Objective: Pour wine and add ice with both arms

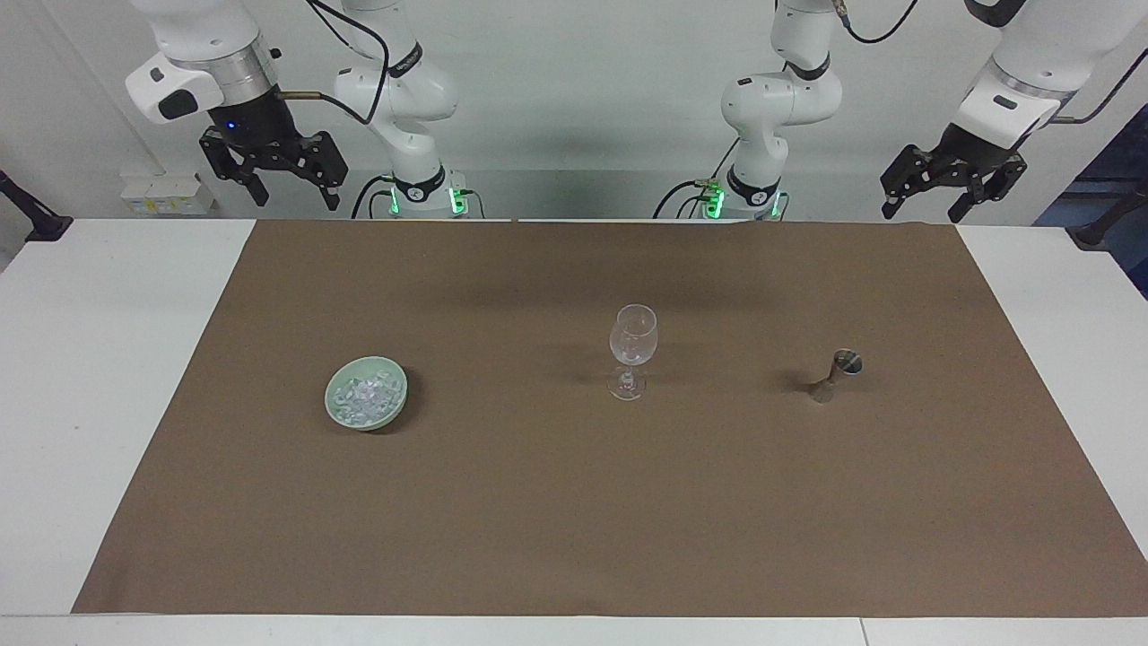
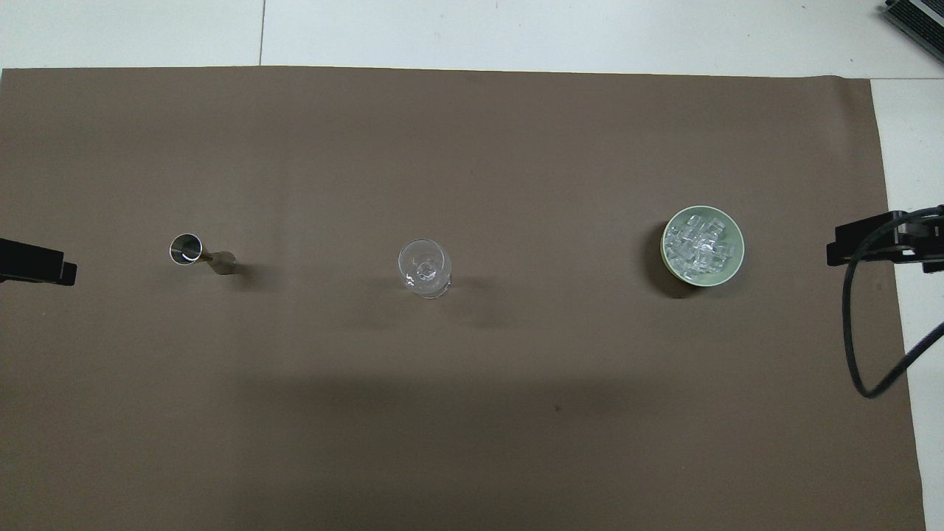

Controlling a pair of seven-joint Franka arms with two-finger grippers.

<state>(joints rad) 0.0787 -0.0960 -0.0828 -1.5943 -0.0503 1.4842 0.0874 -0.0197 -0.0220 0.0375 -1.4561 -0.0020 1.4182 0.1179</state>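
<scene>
Ice (image 1: 365,396) lies heaped in a pale green bowl (image 1: 395,405) on the worktop's brown mat (image 1: 538,520), toward the right arm's end. An upright wine glass (image 1: 632,348) stands mid-mat, a metal jigger (image 1: 836,375) toward the left arm's end. Left gripper (image 1: 928,199) and right gripper (image 1: 289,184) wait raised by their bases, jaws spread, empty.

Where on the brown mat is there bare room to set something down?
Bare mat lies between bowl of ice and wine glass, between glass and metal measuring cup, and along the edges nearer to and farther from the robots. Nowhere is crowded; both tools wait raised.
</scene>
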